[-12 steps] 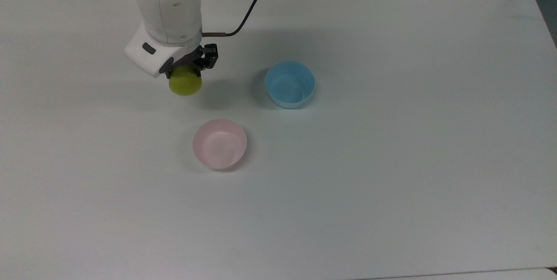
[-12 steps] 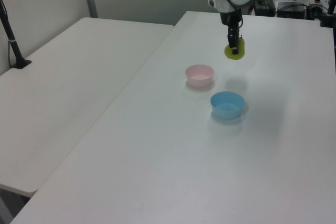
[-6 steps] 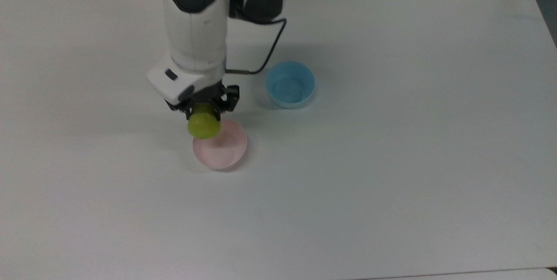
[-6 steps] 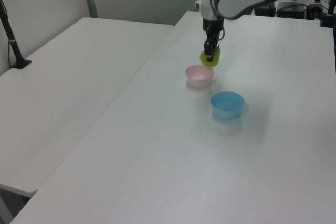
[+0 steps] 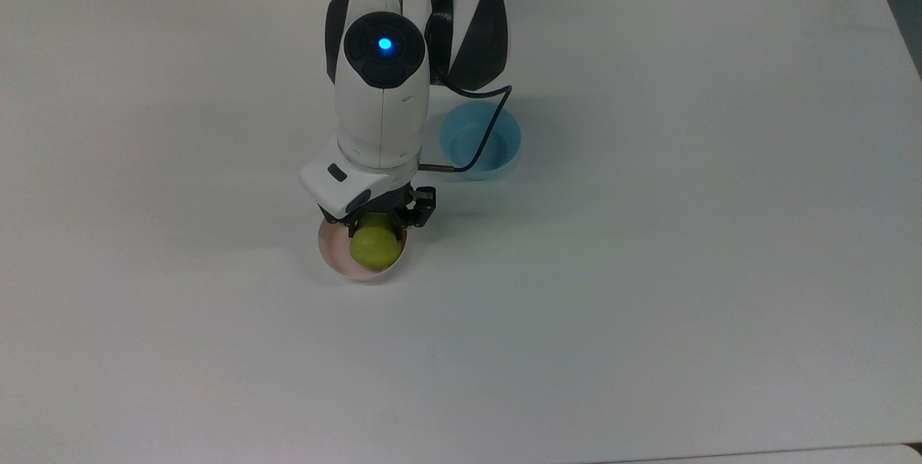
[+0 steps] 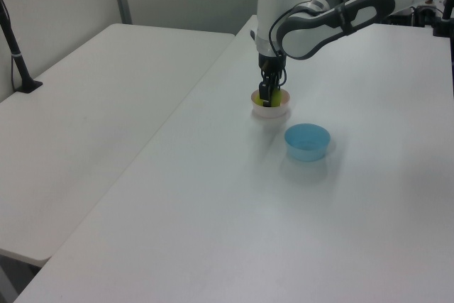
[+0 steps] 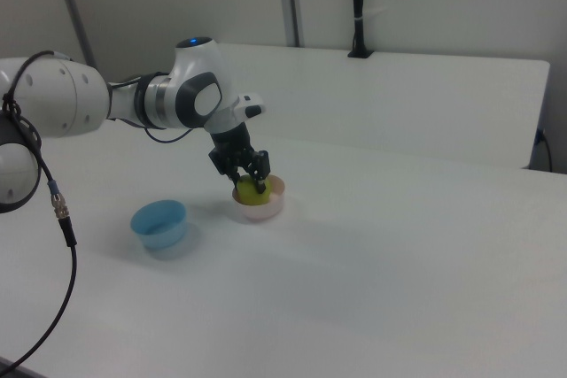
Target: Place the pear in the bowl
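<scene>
The yellow-green pear sits low inside the pale pink bowl, near the middle of the white table. My gripper reaches down into the bowl from above and is shut on the pear, one dark finger on either side of it. The left view shows the pear inside the bowl with the gripper on it. In the right view the pear fills the bowl under the gripper. The pear's top is hidden by the hand.
A light blue bowl stands close to the pink one, up and to the right of it in the top view, with the arm's black cable hanging across it. A second white table adjoins on the left view's left.
The arm carried the pear from close by over to the pink bowl and lowered it inside. The bowls have not moved.
</scene>
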